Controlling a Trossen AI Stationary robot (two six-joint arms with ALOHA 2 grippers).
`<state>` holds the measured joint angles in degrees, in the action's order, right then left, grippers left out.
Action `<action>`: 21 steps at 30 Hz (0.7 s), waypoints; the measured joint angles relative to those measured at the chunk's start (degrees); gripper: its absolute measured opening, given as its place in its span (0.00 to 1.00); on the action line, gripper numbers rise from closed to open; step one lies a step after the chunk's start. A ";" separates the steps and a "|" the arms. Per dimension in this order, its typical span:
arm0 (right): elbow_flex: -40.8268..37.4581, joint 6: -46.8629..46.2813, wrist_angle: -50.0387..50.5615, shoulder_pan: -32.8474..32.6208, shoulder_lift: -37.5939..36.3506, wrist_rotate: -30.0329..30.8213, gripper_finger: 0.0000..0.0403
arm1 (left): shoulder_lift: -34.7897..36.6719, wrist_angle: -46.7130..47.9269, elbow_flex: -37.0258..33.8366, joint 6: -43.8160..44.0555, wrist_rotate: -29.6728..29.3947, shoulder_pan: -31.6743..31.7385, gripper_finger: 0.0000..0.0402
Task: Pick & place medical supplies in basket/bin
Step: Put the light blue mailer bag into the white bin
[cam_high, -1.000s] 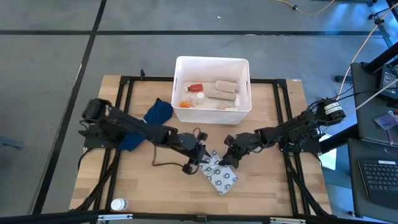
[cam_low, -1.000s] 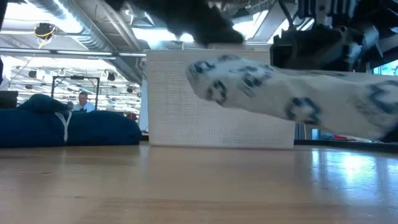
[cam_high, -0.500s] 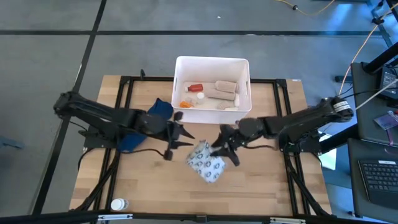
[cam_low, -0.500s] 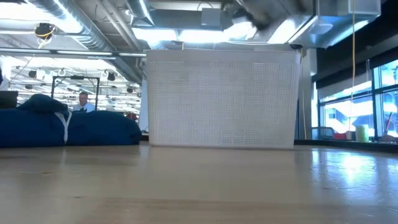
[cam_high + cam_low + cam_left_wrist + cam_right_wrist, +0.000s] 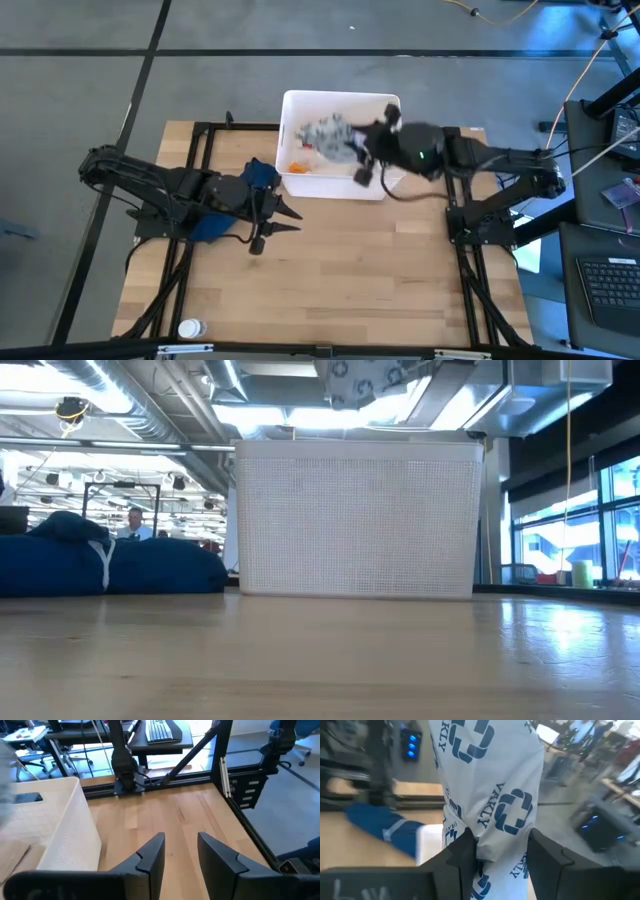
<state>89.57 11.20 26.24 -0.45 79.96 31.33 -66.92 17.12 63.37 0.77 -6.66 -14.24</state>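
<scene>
The grey ring-patterned packet (image 5: 325, 135) is in my right gripper (image 5: 354, 152), above the open top of the white tub (image 5: 385, 190). The low view shows the packet (image 5: 365, 375) higher than the tub's rim (image 5: 355, 444). Inside the tub an orange item (image 5: 298, 165) and a red item show; the packet and arm cover the others. My left gripper (image 5: 285, 215) is open over the bare table, beside the tub's near-left corner, and touches nothing. Its two fingers stand apart in the left wrist view (image 5: 180, 855). My right gripper (image 5: 502, 855) pinches the packet between its two fingers (image 5: 465, 855), on one end of the packet (image 5: 492, 837). It reaches in about level from the table's right. The packet is lifted clear and stretches beyond the fingertips over the tub.
A blue cloth (image 5: 255, 180) with a white cord (image 5: 105, 560) lies left of the tub, close to my left arm. A small white bottle (image 5: 190, 328) stands at the table's near-left edge. The near half of the table is bare wood (image 5: 370, 280). A person (image 5: 133, 520) is far off in the room.
My right gripper has lifted the packet off the table's middle, first sliding it left, then carrying it up and toward the far edge until it hangs over the tub. My left gripper has drawn back from the packet toward the table's left and far side.
</scene>
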 joint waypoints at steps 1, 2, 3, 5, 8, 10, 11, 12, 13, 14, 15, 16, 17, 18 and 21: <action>0.35 1.18 -0.27 2.43 0.47 -0.92 0.35 | -0.01 0.20 0.00 -0.01 0.04 0.17 0.27; 0.43 1.48 -0.38 4.72 0.95 -2.00 0.35 | -0.02 0.48 0.00 -0.01 0.13 0.20 0.27; 0.42 1.56 -0.05 7.24 1.52 -3.66 0.35 | -0.02 0.86 0.00 -0.01 0.13 0.20 0.27; 0.40 1.47 1.23 11.95 3.31 -10.15 0.35 | -0.02 1.85 0.00 0.00 0.11 0.20 0.27; 0.30 1.63 3.15 17.62 7.05 -19.50 0.35 | -0.04 2.75 0.00 0.01 0.11 0.24 0.27; 0.30 3.02 3.00 20.26 9.93 -21.69 0.35 | -0.04 3.53 0.00 0.01 0.10 0.24 0.27; 0.27 3.98 2.86 21.31 11.35 -22.30 0.35 | -0.04 3.91 0.00 0.01 0.12 0.24 0.27; 0.27 4.18 2.37 22.28 12.83 -23.04 0.35 | -0.04 4.28 0.00 0.01 0.11 0.24 0.27; 0.27 4.23 1.94 23.11 14.28 -24.64 0.35 | -0.04 4.72 0.00 0.01 0.11 0.24 0.27; 0.27 4.14 1.85 23.74 15.69 -26.97 0.35 | -0.04 5.17 0.00 0.02 0.10 0.24 0.27; 0.27 4.10 1.85 24.15 17.05 -29.27 0.35 | -0.04 5.60 0.00 0.11 0.10 0.24 0.27; 0.27 4.11 1.87 24.38 18.39 -31.74 0.35 | -0.04 6.04 0.00 0.27 0.10 0.24 0.27; 0.27 4.10 2.04 24.48 19.63 -33.68 0.35 | -0.04 6.58 0.00 0.73 0.12 0.24 0.27; 0.27 4.16 2.34 24.49 20.82 -34.90 0.35 | -0.04 7.01 0.00 1.36 0.10 0.22 0.27; 0.25 4.36 2.75 24.59 23.55 -38.62 0.35 | -0.04 8.01 0.00 2.53 0.10 0.22 0.27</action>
<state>89.82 15.55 28.99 24.14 103.51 -7.29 -66.96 25.13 63.37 3.30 -6.57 -14.02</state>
